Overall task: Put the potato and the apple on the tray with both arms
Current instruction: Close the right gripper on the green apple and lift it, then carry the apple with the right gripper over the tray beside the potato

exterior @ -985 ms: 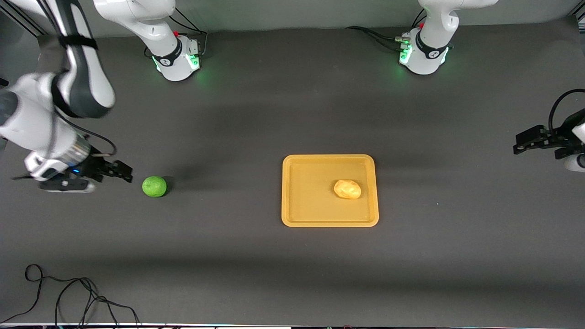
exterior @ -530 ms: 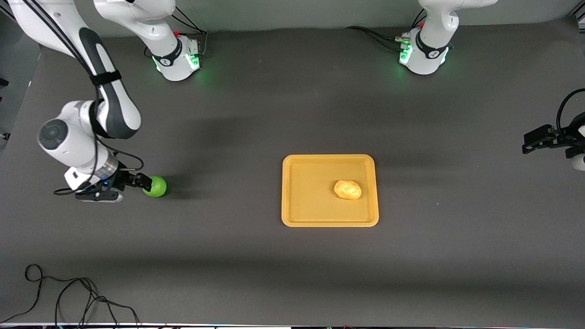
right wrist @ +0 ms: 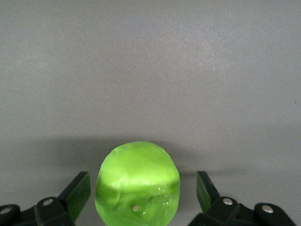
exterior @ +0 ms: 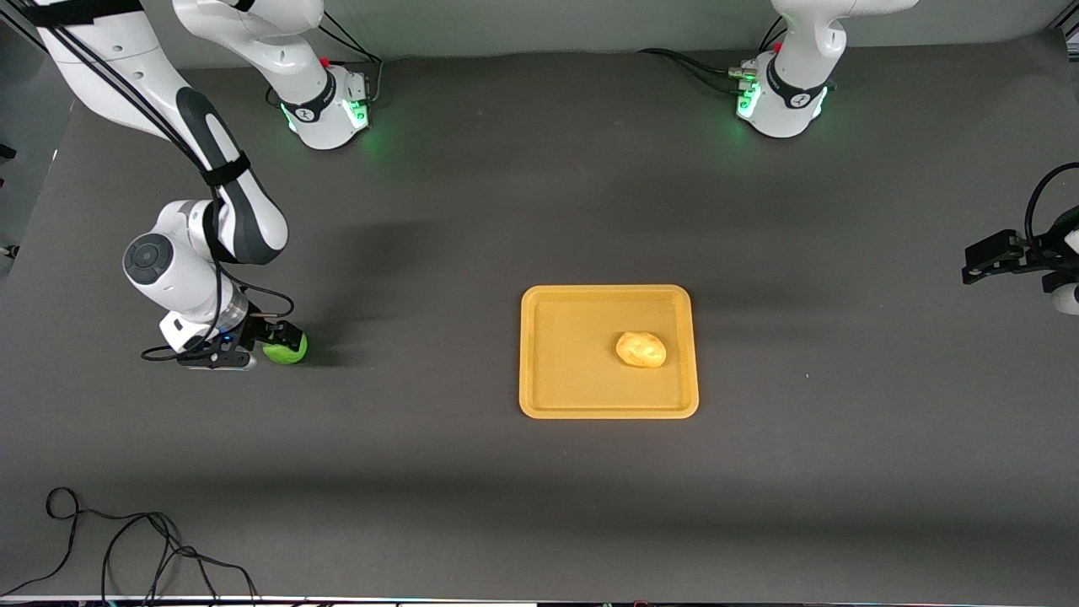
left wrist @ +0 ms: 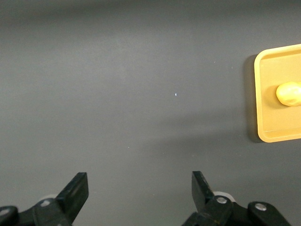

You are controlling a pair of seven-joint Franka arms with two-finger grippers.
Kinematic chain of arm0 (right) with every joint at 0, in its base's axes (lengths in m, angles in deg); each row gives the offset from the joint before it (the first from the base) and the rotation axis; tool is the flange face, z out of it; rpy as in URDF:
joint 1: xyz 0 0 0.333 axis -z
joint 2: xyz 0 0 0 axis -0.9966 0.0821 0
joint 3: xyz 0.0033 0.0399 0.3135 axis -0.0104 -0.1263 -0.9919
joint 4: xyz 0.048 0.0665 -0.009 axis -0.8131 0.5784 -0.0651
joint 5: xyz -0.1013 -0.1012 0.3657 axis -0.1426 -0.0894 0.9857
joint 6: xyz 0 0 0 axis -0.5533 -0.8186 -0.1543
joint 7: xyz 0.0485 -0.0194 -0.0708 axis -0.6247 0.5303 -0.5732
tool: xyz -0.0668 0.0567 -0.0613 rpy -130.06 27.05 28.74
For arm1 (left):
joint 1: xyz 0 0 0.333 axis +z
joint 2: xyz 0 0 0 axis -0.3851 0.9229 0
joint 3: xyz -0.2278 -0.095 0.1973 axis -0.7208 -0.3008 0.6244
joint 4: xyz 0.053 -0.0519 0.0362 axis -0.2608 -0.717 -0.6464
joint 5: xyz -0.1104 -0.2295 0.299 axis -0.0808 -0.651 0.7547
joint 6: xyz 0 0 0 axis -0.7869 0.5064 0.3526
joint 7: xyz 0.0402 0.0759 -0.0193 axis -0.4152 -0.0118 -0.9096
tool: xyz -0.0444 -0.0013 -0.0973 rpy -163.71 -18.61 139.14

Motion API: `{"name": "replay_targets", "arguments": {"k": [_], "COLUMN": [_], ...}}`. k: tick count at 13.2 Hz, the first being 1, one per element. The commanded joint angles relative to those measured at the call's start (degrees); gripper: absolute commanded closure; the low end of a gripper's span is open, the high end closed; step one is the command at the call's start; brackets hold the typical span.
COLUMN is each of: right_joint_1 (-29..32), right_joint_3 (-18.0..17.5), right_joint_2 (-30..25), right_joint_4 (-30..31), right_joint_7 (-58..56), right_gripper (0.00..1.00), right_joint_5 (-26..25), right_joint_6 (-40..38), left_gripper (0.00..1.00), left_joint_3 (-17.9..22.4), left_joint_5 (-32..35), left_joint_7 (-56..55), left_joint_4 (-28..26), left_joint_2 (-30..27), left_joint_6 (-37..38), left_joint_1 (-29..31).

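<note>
Front view, lower left of frame: the right gripper (exterior: 276,340) is down at the tabletop (exterior: 438,497), its fingers set wide on either side of the apple (exterior: 287,348). In the right wrist view the apple (right wrist: 138,182) sits between the two fingers (right wrist: 75,194) with a gap showing on each side; neither finger touches it, so it is not gripped. The apple rests on the tabletop, well apart from the tray (exterior: 548,371), toward the right arm's end.

Centre of frame: the tray lies flat on the tabletop. The potato (exterior: 641,349) lies in it, off-centre toward the left arm's end, clear of the rim.

Right edge of frame, mid-height: the left gripper (exterior: 978,261) hangs in the air over bare tabletop at the left arm's end, well apart from the tray. This arm waits. The left wrist view shows its fingers (left wrist: 75,193) spread wide with nothing between them; the tray (left wrist: 263,127) and the potato (left wrist: 289,93) appear at the edge of that view.

Bottom left corner of frame: a loose black cable (exterior: 126,548) lies coiled on the tabletop.
</note>
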Motion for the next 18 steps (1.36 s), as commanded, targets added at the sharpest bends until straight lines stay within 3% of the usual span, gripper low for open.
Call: {"name": "replay_targets", "arguments": {"k": [1, 3, 5, 6, 7, 10, 12, 14, 16, 18], "right_joint_1": [-0.36, -0.36, -0.36, -0.36, -0.36, -0.53, -0.53, -0.53, -2.45, -7.36], "right_joint_3": [0.13, 0.13, 0.04, 0.04, 0.04, -0.04, 0.04, 0.04, -0.05, -0.04], "right_joint_2": [1.30, 1.66, 1.40, 1.05, 0.09, -4.65, -9.48, -12.57, -12.15, -10.48], "right_joint_4": [0.08, -0.01, -0.18, -0.27, -0.71, -2.29, -5.96, -14.02, -25.61, -34.42], "right_joint_7": [-0.37, -0.46, -0.63, -0.81, -0.81, -0.99, -0.99, -0.90, -0.11, 5.92], "right_gripper": [0.00, 0.01, 0.41, 0.55, 0.60, 0.61, 0.61, 0.61, 0.61, 0.61], "right_joint_5": [0.98, 0.98, 0.98, 0.98, 0.98, 0.98, 0.89, 0.89, 0.89, 0.63], "right_joint_6": [1.32, 0.88, 0.18, -0.44, -1.66, -6.93, -15.59, -28.41, -42.21, -48.50], "left_gripper": [0.02, 0.02, 0.02, 0.02, 0.02, 0.02, 0.02, 0.02, 0.02, 0.02], "left_joint_3": [-0.42, -0.42, -0.42, -0.42, -0.42, -0.42, -0.42, -0.42, -0.42, -0.42], "left_joint_5": [-0.06, -0.06, -0.06, -0.06, -0.06, -0.06, -0.06, -0.06, 0.02, 0.02], "left_joint_7": [0.70, 0.70, 0.70, 0.70, 0.70, 0.70, 0.70, 0.70, 0.70, 0.70], "left_joint_4": [0.78, 0.78, 0.78, 0.78, 0.78, 0.78, 0.78, 0.78, 0.78, 0.78], "left_joint_2": [-0.23, -0.23, -0.23, -0.23, -0.23, -0.23, -0.23, -0.23, -0.23, -0.15], "left_joint_6": [0.45, 0.36, 0.36, 0.36, 0.36, 0.28, 0.36, 0.36, 0.28, 0.28], "left_joint_1": [0.49, 0.31, 0.22, 0.22, 0.22, 0.40, 0.31, 0.31, 0.40, 0.31]}}
